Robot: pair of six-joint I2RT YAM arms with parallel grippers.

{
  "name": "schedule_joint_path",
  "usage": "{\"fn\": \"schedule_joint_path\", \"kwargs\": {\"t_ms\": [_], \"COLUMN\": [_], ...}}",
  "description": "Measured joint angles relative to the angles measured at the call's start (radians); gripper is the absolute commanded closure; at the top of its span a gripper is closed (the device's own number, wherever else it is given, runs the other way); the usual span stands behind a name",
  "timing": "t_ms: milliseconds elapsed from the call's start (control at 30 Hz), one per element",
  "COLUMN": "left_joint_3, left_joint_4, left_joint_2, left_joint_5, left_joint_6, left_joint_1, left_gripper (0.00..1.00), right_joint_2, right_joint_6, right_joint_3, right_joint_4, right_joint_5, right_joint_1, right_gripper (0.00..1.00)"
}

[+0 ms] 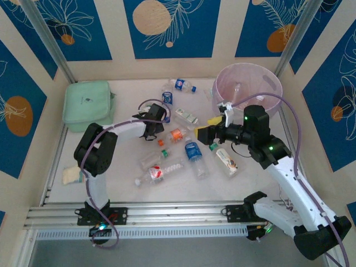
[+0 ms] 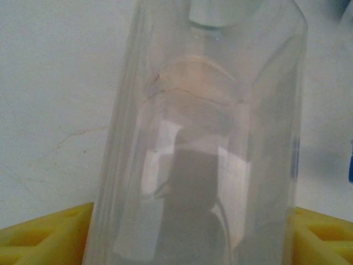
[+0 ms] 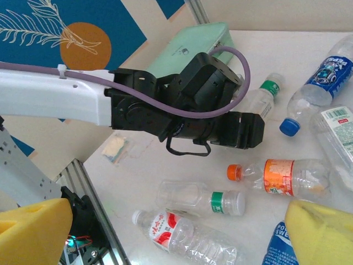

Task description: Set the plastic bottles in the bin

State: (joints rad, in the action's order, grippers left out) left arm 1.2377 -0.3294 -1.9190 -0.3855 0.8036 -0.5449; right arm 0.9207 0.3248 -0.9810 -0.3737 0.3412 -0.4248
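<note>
The clear bottle (image 2: 209, 138) we are after sits squarely between the yellow pads (image 2: 49, 232) of the left pincer (image 2: 190, 240), its flanks meeting both pads. We cannot tell whether the pincer is truly clenched on it or only set round it. We judge the step in hand to be the pickup of this one bottle. An orange-labelled bottle (image 1: 177, 133) lies just beside this pincer. The bin (image 1: 275, 83) sits well apart, to the pincer's right and farther out. The right pincer (image 1: 209, 128) hangs released, grasping nothing. Next we need a firm hold, a lift clear of the neighbours, then a pass to the right pincer.
</note>
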Motion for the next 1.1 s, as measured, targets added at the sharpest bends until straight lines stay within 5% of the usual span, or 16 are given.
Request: {"fn": "schedule_joint_path", "kwargs": {"t_ms": [533,900,1100], "left_joint_3": [-0.332,-0.689,-0.720], "left_joint_4": [0.158,0.522,0.649], "left_joint_2": [0.458,0.804,0.827], "left_joint_5": [0.065,0.373,0.486], "left_joint_6": [-0.111,-0.227,-0.273], "left_joint_1": [-0.006,-0.053,-0.132], "left_gripper": [0.57,0.91,0.95], "right_joint_2": [0.060,0.326,0.469], "right_joint_6": [0.060,0.225,0.289], "right_joint_3": [-0.008,-0.135,-0.223], "right_joint_4": [-0.001,0.100,0.150], "right_joint_5": [-0.043,-0.027,-0.029], "right_joint_1": [-0.054,-0.074,-0.092], "right_gripper": [0.05,0.15,0.15]}}
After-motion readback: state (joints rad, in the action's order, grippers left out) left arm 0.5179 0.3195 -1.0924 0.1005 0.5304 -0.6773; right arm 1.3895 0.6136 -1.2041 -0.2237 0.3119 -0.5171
